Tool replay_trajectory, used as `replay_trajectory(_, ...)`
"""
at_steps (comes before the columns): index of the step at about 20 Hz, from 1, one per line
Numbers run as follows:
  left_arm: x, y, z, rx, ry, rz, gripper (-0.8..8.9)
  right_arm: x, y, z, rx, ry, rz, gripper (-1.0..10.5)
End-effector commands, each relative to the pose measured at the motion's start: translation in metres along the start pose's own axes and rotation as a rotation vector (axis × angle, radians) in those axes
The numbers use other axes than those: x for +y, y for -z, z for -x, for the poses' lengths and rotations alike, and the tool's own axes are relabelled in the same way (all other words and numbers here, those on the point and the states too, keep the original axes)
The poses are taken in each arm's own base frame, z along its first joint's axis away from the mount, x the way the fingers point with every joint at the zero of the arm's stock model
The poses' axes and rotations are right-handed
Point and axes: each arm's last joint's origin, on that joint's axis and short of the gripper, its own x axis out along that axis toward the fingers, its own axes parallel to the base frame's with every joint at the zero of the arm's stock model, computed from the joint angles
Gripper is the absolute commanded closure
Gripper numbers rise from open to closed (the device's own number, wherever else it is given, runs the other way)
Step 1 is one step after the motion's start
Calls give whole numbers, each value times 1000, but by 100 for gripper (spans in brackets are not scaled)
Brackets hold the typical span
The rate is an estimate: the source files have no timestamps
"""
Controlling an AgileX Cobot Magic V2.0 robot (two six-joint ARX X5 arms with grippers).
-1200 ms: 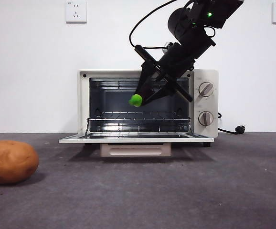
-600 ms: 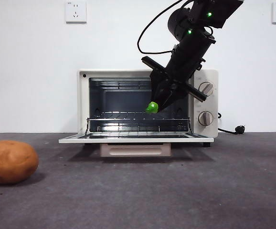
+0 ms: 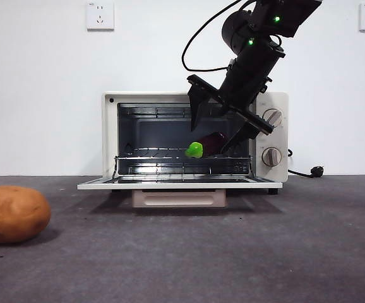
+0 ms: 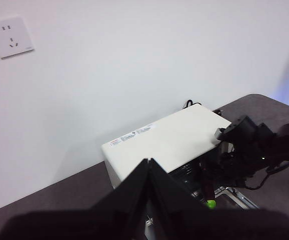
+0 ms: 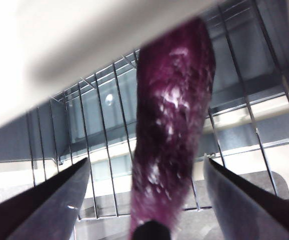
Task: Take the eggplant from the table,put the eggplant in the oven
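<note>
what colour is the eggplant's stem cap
Bright green, on the dark purple eggplant; clearest in the front view.

No text can be read: a label [image 4: 133, 135] lies on top of the oven [image 4: 169, 137], its print too small to make out.
</note>
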Motion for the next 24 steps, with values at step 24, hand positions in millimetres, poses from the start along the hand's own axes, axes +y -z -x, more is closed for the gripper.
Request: replay_trajectory(24, -4, 0, -9, 9, 38, -35, 819, 30, 0, 146, -35, 20, 342, 562)
